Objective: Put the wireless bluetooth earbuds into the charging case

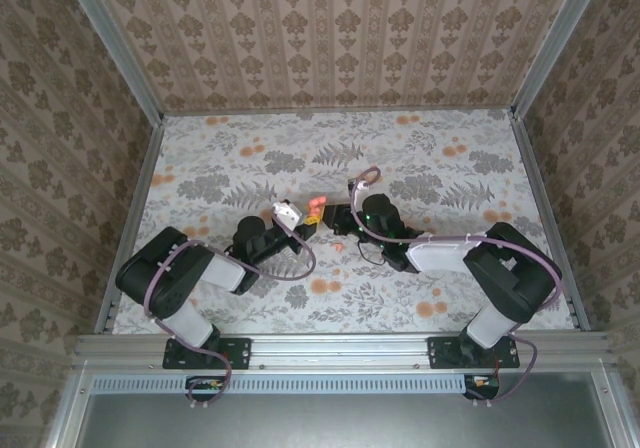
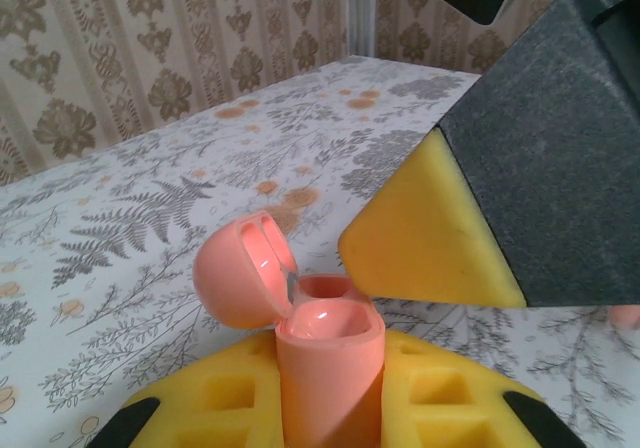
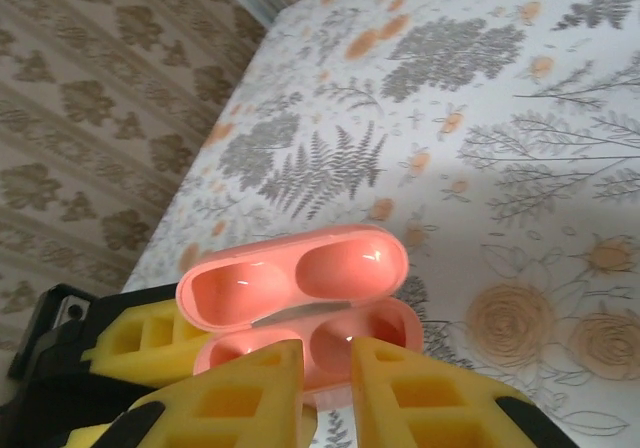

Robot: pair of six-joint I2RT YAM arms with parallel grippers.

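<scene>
Cloth [image 1: 430,168]: grey ferns, orange flowers. Brown patterned walls [image 1: 330,38] all round. One case [image 2: 328,368], one earbud [image 1: 338,247] in sight. Left gripper [image 2: 332,398] squeezes case between yellow pads. Case upright, mouth up, lid tipped back open. Long side lies across right gripper [image 3: 327,358], just ahead of tips. Right jaws nearly closed; anything held, cannot tell. Earbud on cloth beside right gripper.
</scene>
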